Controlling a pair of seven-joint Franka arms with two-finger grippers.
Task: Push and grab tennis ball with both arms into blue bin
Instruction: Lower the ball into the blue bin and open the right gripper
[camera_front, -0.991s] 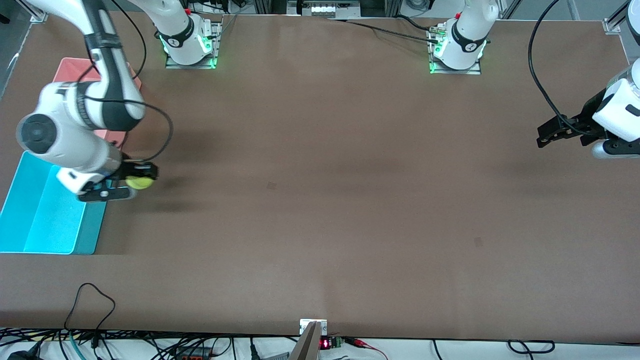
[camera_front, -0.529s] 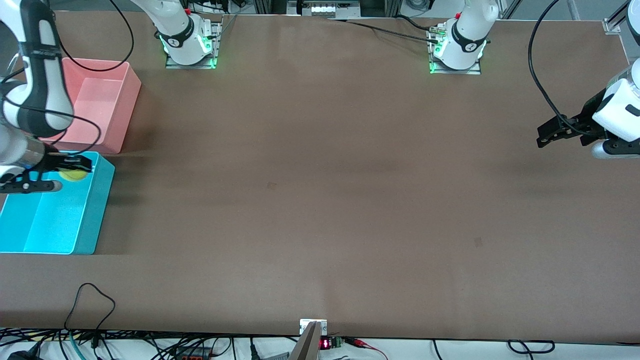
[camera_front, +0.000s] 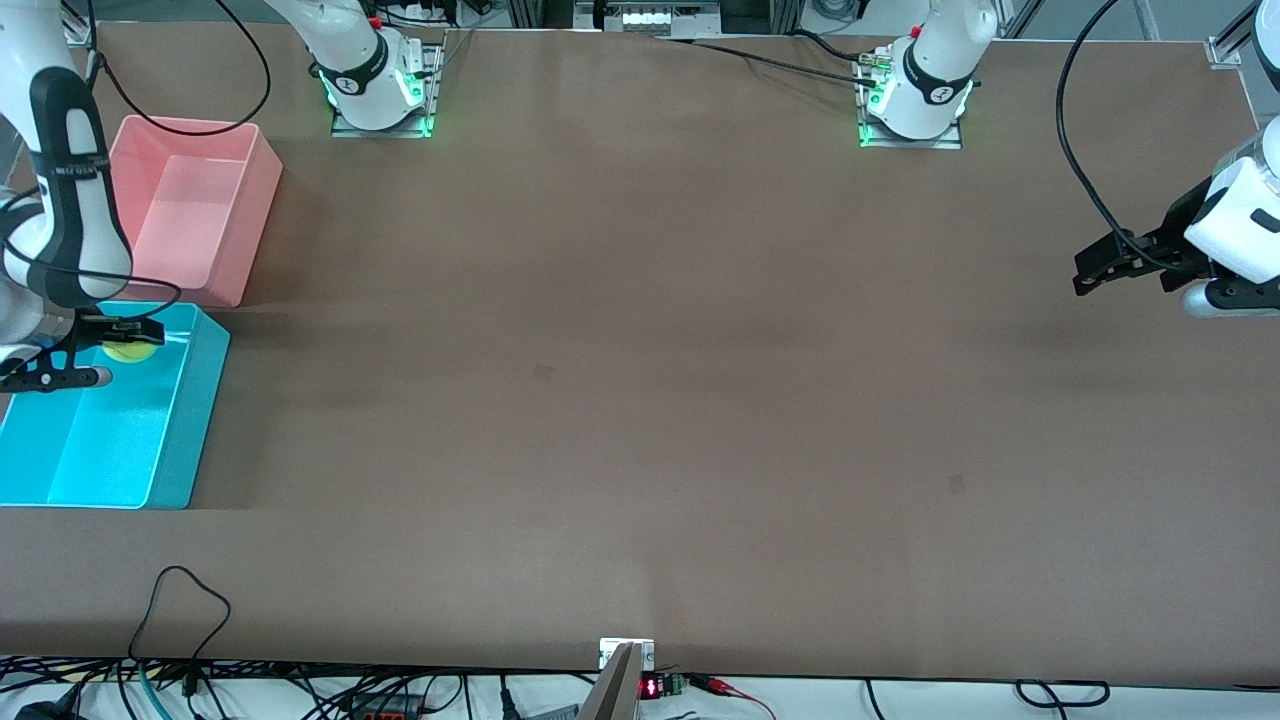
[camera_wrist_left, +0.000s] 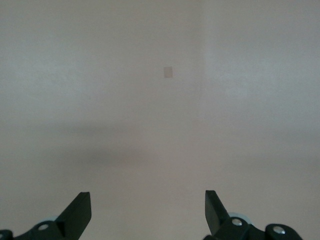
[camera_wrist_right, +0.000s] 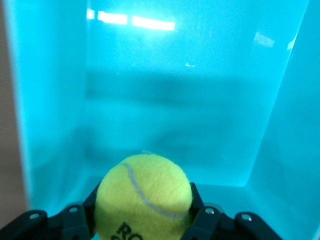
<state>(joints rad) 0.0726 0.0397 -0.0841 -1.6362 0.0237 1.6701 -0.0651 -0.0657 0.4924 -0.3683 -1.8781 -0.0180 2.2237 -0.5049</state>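
Observation:
My right gripper (camera_front: 128, 345) is shut on the yellow-green tennis ball (camera_front: 131, 351) and holds it over the blue bin (camera_front: 190, 440), above the bin's end next to the pink bin. In the right wrist view the ball (camera_wrist_right: 144, 195) sits clamped between the black fingers (camera_wrist_right: 85, 207), with the bin's cyan floor (camera_wrist_right: 170, 115) below it. My left gripper (camera_front: 1090, 270) waits open and empty above the table at the left arm's end. The left wrist view shows its open fingertips (camera_wrist_left: 80, 210) over bare brown table (camera_wrist_left: 160, 110).
A pink bin (camera_front: 250, 225) stands beside the blue bin, farther from the front camera. A black cable loop (camera_front: 185, 600) lies near the table's front edge. Both arm bases (camera_front: 380, 85) (camera_front: 915, 95) stand along the farthest edge of the table.
My right gripper has carried the tennis ball from beside the blue bin's wall to over the bin's inside. The left arm has not moved.

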